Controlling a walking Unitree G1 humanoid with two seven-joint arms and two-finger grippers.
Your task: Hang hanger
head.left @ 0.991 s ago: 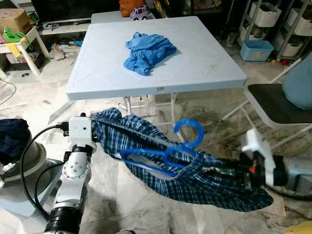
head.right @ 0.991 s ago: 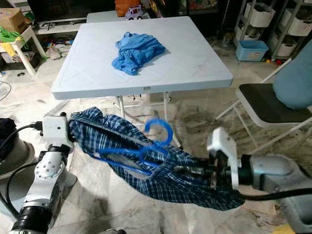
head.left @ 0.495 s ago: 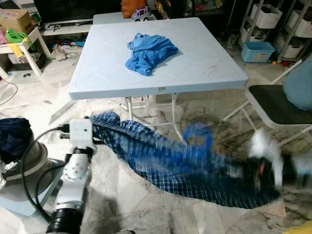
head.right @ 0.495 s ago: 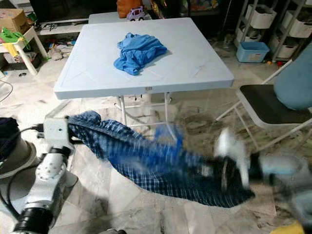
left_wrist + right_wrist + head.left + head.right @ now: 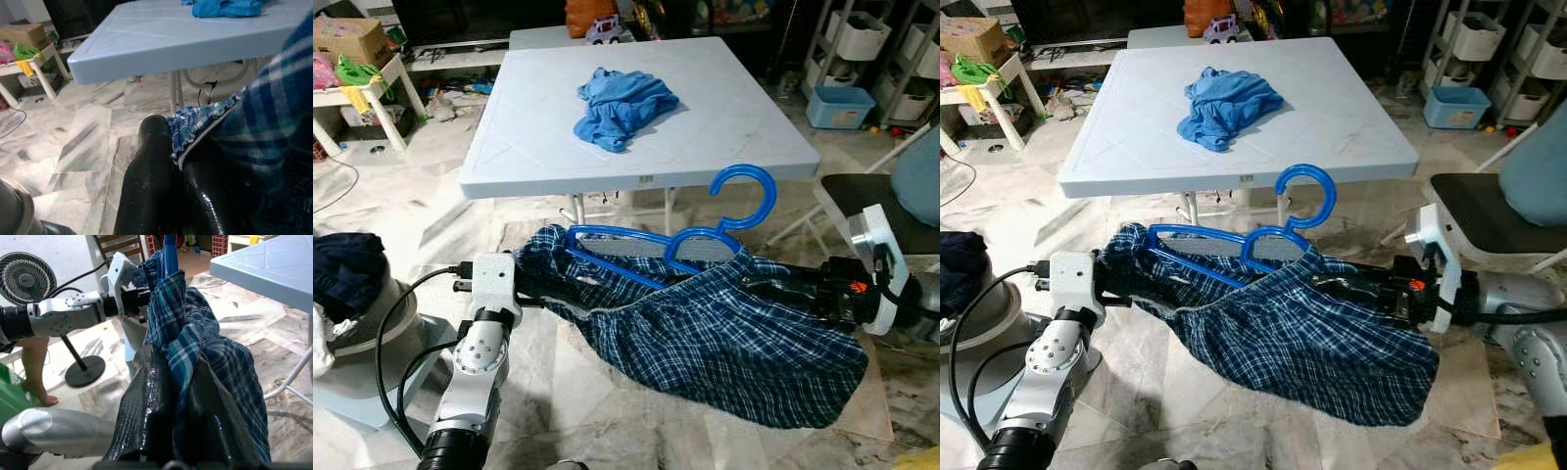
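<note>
A blue plastic hanger [image 5: 705, 230] sits inside the waistband of a dark blue plaid garment [image 5: 724, 343] that hangs stretched between my two arms, below the table's front edge. My left gripper [image 5: 530, 292] is shut on the garment's left edge; its fingers [image 5: 156, 191] pinch the hem. My right gripper [image 5: 766, 287] is shut on the garment's right side, and its fingers [image 5: 151, 406] clamp the cloth. The hanger's hook [image 5: 1307, 196] points upward.
A light blue folding table [image 5: 548, 147] stands just ahead with a crumpled blue cloth [image 5: 625, 103] on it. A chair [image 5: 881, 211] is at the right, shelves with bins [image 5: 847, 59] behind it. A fan and a person's foot [image 5: 39, 391] are nearby.
My right arm has lifted the plaid garment and hanger upward; the hanger's hook now reaches the table edge height. The camera has shifted slightly.
</note>
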